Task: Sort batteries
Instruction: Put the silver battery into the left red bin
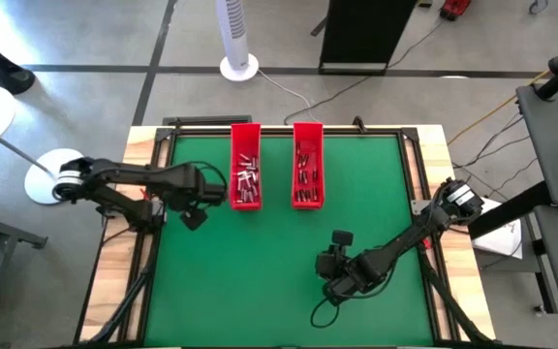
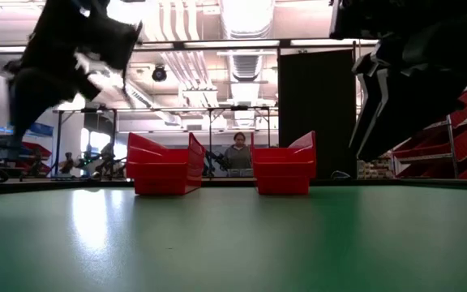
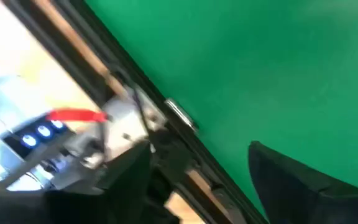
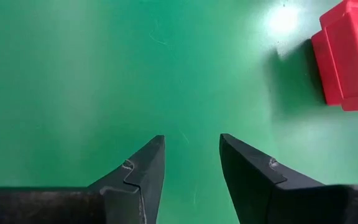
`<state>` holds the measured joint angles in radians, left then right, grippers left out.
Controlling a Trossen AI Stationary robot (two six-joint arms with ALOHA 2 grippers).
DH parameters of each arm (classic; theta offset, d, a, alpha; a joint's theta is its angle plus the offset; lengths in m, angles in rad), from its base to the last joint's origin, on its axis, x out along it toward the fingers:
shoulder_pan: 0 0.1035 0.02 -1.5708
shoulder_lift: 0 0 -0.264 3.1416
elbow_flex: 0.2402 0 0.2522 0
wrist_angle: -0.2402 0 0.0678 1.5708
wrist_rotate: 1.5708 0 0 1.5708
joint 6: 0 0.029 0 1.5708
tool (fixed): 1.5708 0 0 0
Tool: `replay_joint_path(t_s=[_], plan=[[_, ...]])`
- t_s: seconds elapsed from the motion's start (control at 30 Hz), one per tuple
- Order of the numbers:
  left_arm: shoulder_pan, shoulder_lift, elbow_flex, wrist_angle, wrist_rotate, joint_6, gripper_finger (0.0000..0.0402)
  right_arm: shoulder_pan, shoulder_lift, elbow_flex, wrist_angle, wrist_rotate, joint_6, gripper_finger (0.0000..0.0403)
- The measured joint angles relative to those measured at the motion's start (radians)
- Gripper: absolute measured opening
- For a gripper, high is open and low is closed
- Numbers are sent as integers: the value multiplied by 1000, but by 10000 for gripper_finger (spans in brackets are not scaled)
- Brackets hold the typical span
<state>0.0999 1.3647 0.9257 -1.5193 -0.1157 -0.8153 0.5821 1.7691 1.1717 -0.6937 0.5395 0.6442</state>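
Batteries (image 1: 247, 180), tiny silvery-grey metal cylinders, heaped in left long red plastic tray (image 1: 246, 134); hard, smooth, roll-prone, so pinch mid-barrel. Right gripper (image 4: 190, 158) open over green mat (image 1: 279, 271), empty; left gripper (image 1: 194, 215) beside tray, jaws unclear.

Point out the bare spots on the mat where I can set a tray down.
Free: the green mat in front of both red trays, between the left gripper and right gripper. Crowded: the far edge, where the trays hold batteries.
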Motion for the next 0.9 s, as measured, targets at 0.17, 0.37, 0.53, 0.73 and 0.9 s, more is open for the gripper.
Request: replay_joint_path(t_s=[0.17, 0.37, 0.53, 0.73, 0.9], plan=[[-1, 8, -124, 126, 116, 19, 282, -7, 0, 7, 5, 3, -19, 156], [-1, 46, -68, 193, 108, 71, 275, -10, 0, 14, 16, 9, -58, 164], [-11, 51, -70, 182, 107, 146, 259, -9, 0, 11, 20, 9, -66, 162], [-84, 70, -71, 124, 107, 292, 233, -9, 0, 5, 19, 9, -69, 155], [-153, 167, -71, 69, 167, 341, 227, -9, 0, 5, 22, 9, -69, 162]])
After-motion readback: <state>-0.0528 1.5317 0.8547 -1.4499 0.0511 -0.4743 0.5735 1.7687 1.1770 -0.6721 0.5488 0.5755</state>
